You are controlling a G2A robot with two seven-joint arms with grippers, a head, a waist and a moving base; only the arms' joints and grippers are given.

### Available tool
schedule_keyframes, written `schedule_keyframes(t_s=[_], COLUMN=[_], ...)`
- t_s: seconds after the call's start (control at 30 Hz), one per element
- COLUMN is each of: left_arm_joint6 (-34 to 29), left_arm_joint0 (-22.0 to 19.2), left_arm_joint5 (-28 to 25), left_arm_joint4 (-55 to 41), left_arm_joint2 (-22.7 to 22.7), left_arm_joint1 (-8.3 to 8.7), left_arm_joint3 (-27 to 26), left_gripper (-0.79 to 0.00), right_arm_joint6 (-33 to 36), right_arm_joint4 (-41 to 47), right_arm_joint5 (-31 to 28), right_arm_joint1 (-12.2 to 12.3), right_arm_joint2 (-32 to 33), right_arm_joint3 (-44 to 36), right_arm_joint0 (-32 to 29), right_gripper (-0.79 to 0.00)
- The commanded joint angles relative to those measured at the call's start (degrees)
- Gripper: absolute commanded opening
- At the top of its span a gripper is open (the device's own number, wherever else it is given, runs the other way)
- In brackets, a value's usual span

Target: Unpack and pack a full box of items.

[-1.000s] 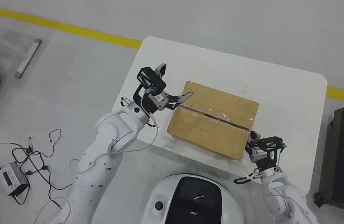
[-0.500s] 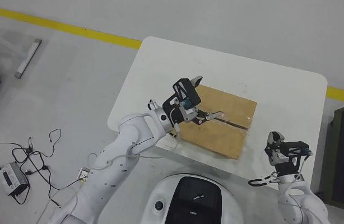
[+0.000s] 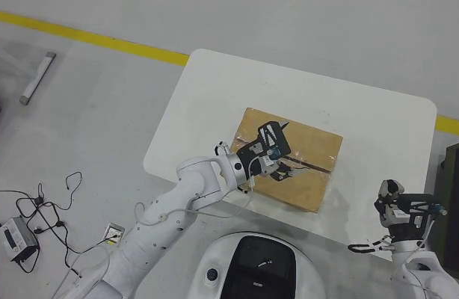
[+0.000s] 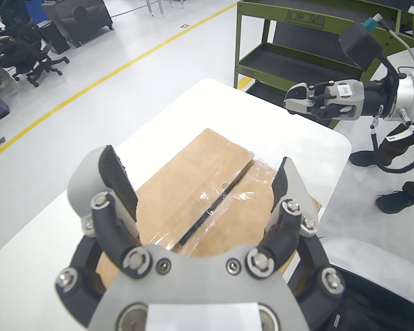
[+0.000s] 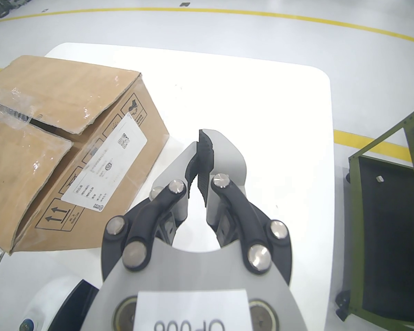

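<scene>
One box (image 3: 317, 140), unopened, lies below my wide-spread left gripper (image 4: 196, 160); right gripper (image 5: 200, 148) is closed. Next, I judge: pry its seam (image 4: 212, 206).

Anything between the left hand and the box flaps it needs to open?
Nothing visible stands between them. The open left hand is right over the box, above its centre seam, where wrinkled clear tape lies. The shut right hand sits off beyond the box's end, apart from it.
</scene>
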Motion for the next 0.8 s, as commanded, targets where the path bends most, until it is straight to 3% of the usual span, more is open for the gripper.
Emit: schedule_keyframes(t_s=[0.0, 0.2, 0.6, 0.77], left_arm_joint6=[0.0, 0.12, -5.74, -7.35], left_arm_joint0=[0.0, -0.2, -7.4, -8.66], left_arm_joint5=[0.0, -1.24, 0.1, 1.33], left_arm_joint4=[0.0, 2.56, 16.06, 17.2], left_arm_joint2=[0.0, 1.16, 13.82, 15.54], left_arm_joint1=[0.0, 0.01, -2.5, -3.37], left_arm_joint3=[0.0, -0.18, 6.11, 8.21], left_gripper=[0.0, 0.0, 0.0, -0.04], right_arm_joint6=[0.01, 0.13, -0.43, -0.83], right_arm_joint4=[-0.01, -0.52, -0.19, 0.31], right_arm_joint5=[-0.23, -1.07, -0.87, -0.96], right_arm_joint1=[-0.03, -0.1, -0.4, -0.52], right_arm_joint2=[0.18, 0.37, 0.84, 1.59], right_arm_joint3=[-0.1, 0.26, 0.41, 0.4], right_arm_joint0=[-0.14, -0.27, -0.78, -1.56], right_gripper=[-0.785, -0.785, -0.785, -0.785])
